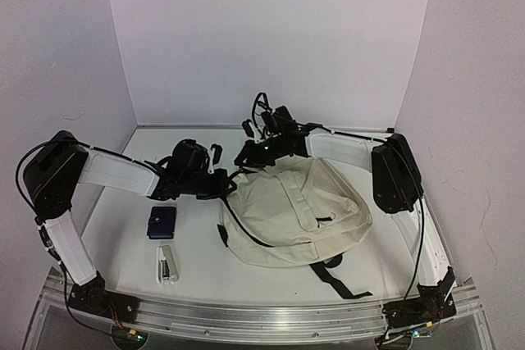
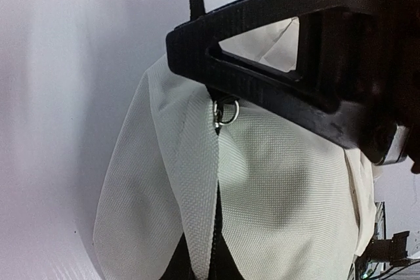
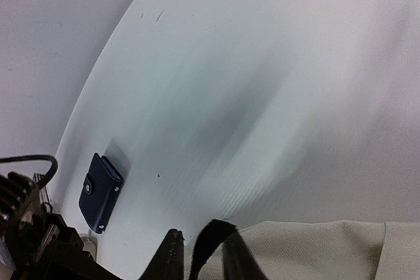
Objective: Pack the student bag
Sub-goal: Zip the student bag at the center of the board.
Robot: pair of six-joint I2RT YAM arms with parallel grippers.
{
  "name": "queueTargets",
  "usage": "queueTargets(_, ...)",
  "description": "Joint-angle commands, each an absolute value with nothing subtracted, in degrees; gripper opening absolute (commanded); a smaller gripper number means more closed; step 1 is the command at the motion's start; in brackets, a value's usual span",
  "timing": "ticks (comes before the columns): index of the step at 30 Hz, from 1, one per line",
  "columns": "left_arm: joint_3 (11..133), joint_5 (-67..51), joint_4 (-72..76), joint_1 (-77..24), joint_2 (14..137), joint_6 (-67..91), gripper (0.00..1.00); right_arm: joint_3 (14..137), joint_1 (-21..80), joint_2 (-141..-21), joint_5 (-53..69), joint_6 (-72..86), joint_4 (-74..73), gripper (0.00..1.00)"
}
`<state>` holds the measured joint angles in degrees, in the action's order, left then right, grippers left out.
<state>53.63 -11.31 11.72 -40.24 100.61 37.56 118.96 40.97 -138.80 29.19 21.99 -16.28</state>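
Slumped cream woven-fabric bag (image 1: 295,211) with black zips and straps lies right of centre on the worktop (image 1: 205,288). The left gripper (image 1: 220,183) is clamped on its left edge by a metal zip ring (image 2: 226,112). The right gripper (image 1: 251,156) is at the far edge, opening unclear. Navy snap wallet (image 1: 162,222) and white stapler (image 1: 167,265) lie toward the near-left corner.

Coarse woven cloth on the student bag (image 2: 282,181); smooth matt table (image 1: 197,272)
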Motion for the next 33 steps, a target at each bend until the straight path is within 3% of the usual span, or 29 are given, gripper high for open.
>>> queueTargets(1,53.9,-8.7,11.6,-40.8,95.9,38.1,0.00,119.0,40.0,-137.2,26.1,21.3,-17.2,0.04)
queueTargets(2,53.4,-8.1,11.6,-40.8,95.4,38.5,0.00,118.2,39.7,-136.5,26.0,21.1,-17.2,0.00)
queueTargets(13,47.4,-5.0,13.5,-40.8,88.9,42.4,0.00,111.4,32.1,-131.7,23.2,16.1,-17.4,0.00)
queueTargets(25,46.3,-0.5,8.0,-39.8,86.5,44.3,0.00,114.4,26.0,-133.2,21.7,11.8,-19.1,0.00)
queueTargets(26,47.0,-0.5,7.9,-39.4,87.3,44.6,0.00,115.3,25.8,-133.2,23.2,11.6,-19.5,0.03)
queueTargets(29,50.2,-0.7,8.0,-38.6,90.6,45.1,0.00,116.6,25.8,-131.9,30.3,11.9,-20.6,0.42)
queueTargets(31,53.4,-1.5,7.5,-38.6,92.8,45.0,0.02,116.6,25.8,-129.5,34.2,12.0,-21.9,0.61)
queueTargets(33,56.2,-2.2,6.1,-38.6,94.6,44.6,0.08,115.1,25.8,-125.8,37.3,10.3,-24.3,0.69)
